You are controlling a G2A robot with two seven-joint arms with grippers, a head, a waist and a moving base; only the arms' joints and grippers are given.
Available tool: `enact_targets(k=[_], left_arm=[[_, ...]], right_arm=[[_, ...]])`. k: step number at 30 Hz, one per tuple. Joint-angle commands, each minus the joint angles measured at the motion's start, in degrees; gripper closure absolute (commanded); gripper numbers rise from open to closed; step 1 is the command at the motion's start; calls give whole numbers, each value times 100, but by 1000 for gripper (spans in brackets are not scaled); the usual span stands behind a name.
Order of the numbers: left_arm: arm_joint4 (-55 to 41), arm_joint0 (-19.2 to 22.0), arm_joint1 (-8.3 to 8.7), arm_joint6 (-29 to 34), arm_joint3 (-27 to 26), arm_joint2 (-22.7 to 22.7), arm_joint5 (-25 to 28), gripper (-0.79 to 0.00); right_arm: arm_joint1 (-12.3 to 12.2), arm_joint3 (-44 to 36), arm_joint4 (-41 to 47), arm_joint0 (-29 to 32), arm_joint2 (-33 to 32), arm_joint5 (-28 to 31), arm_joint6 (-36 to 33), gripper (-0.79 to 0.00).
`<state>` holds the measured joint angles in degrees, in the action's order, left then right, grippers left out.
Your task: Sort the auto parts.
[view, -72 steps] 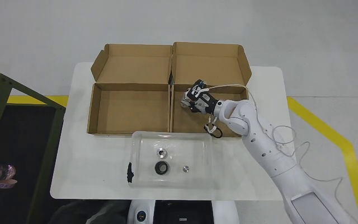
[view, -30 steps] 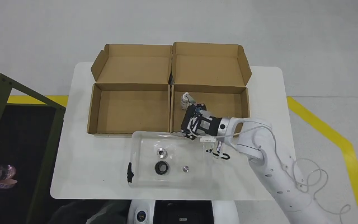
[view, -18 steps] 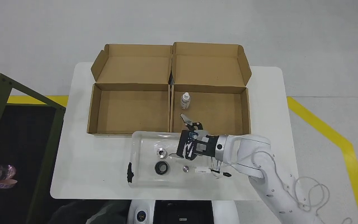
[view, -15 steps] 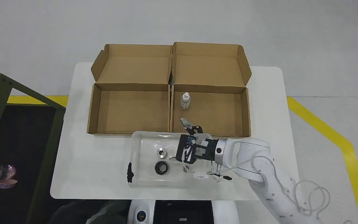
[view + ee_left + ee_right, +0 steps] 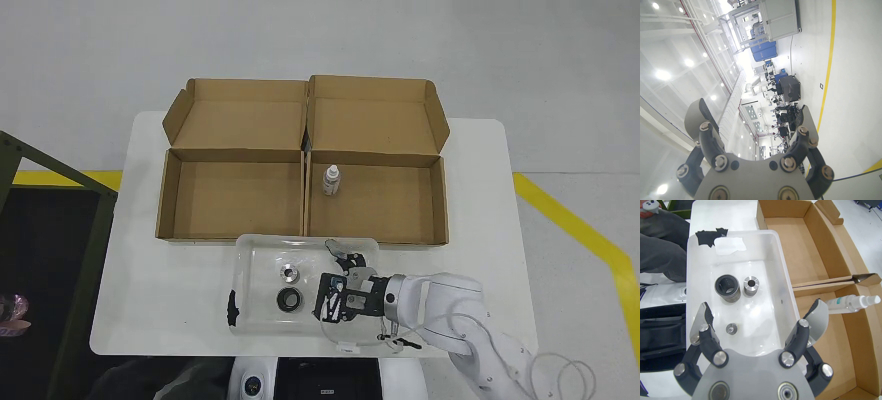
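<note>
A clear plastic bin [image 5: 252, 262] [image 5: 785, 275] at the table's front holds a black bearing ring [image 5: 290, 299] [image 5: 727, 290], a silver cylinder with a bore [image 5: 289, 271] [image 5: 751, 285] and a small silver part [image 5: 731, 329]. My right gripper [image 5: 328, 282] [image 5: 761, 311] hangs open over the bin, and the small silver part lies below the gap near one finger. Nothing is held. A white spray bottle [image 5: 332, 181] [image 5: 848, 302] stands in the right cardboard box [image 5: 400, 205]. My left gripper [image 5: 753, 115] is open and empty, pointing up into the room.
The left cardboard box [image 5: 232, 195] sits beside the right one, both with lids folded back. Black tape [image 5: 231, 308] [image 5: 710, 237] marks the bin's end wall. Bare white table [image 5: 140, 280] lies left of the bin.
The right arm left the spray bottle in the right box and swung back toward the table's front. It now hangs open over the clear bin.
</note>
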<state>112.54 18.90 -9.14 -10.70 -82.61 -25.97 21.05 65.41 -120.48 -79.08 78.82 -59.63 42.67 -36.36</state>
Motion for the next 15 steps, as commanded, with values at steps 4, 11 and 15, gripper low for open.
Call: enact_targets(k=[4, 11, 15], left_arm=[[0, 0, 0, 0, 0, 0, 0, -785], [0, 0, 0, 0, 0, 0, 0, -785], [0, 0, 0, 0, 0, 0, 0, -785]], right_arm=[[-33, -20, -215, 63, 50, 30, -310, -785], [-40, -17, -405, 1, 225, -37, -648, -785], [-39, 96, -398, -57, 299, -54, -780, -785]])
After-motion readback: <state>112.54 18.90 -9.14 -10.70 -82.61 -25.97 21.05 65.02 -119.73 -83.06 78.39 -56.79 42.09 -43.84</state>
